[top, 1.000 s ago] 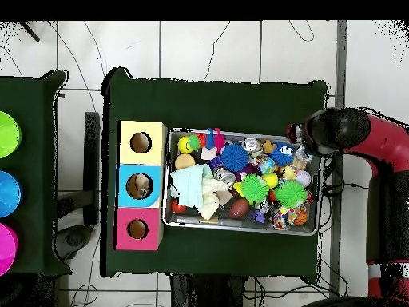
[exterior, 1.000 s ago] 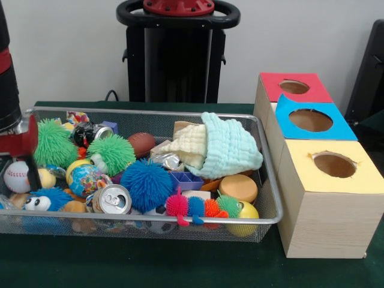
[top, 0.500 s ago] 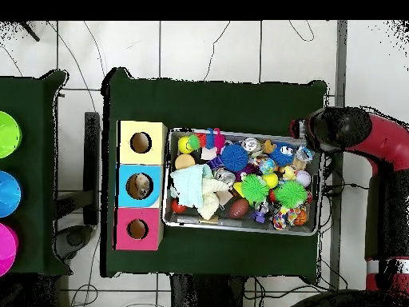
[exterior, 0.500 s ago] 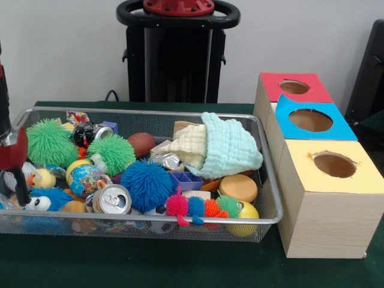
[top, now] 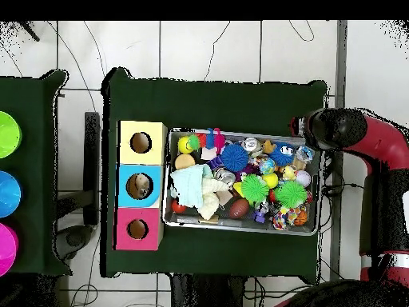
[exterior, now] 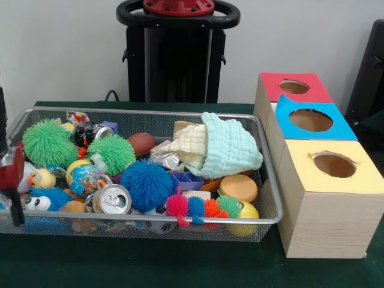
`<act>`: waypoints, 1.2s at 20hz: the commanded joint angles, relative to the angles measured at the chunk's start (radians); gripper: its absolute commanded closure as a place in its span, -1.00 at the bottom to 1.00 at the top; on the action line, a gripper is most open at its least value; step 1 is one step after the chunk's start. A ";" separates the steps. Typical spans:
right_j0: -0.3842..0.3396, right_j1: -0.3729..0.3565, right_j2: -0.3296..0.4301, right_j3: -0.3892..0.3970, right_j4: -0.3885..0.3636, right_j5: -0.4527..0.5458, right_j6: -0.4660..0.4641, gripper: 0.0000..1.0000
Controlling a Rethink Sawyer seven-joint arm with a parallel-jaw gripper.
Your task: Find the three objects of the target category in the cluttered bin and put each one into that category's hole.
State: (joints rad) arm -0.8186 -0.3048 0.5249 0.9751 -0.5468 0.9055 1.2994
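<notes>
At far left edge of front view: gripper (exterior: pixel 12 180), red and black, hanging at the left end of the bin (exterior: pixel 271 180), partly cut off by the frame; its fingers are spread. Seen from overhead as the red and black arm (top: pixel 351 132) curving in from the right side, its dark head at the bin's upper right corner.

Across centre and left of front view: wire-mesh bin, packed. Inside, from left: green spiky ball (exterior: pixel 47 143), second green spiky ball (exterior: pixel 113 152), blue spiky ball (exterior: pixel 146 183) in the middle front, drink can (exterior: pixel 111 199) lying with its top toward the camera, brown football (exterior: pixel 141 144) behind, pale mint cloth (exterior: pixel 228 149) heaped at the right end, multicoloured spiky caterpillar (exterior: pixel 201 207) against the front wall.

Right of frame: three wooden boxes in a row just beside the bin, tops red, blue and yellow. Middle one carrying the hole (exterior: pixel 310 120), round, in the bright blue top; from overhead, a pale object showing down inside it.
</notes>
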 commanded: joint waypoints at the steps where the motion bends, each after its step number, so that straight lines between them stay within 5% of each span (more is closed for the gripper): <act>1: -0.008 0.061 -0.035 -0.022 -0.047 -0.040 -0.071 -1.00; 7: -0.014 0.036 -0.052 0.010 -0.041 -0.012 -0.076 -1.00; 14: -0.021 -0.086 -0.086 0.101 -0.007 0.094 -0.087 -1.00; 24: -0.025 -0.075 -0.086 0.102 0.012 0.107 -0.107 -1.00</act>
State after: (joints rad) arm -0.8278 -0.3756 0.4639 0.9734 -0.5448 0.9078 1.2994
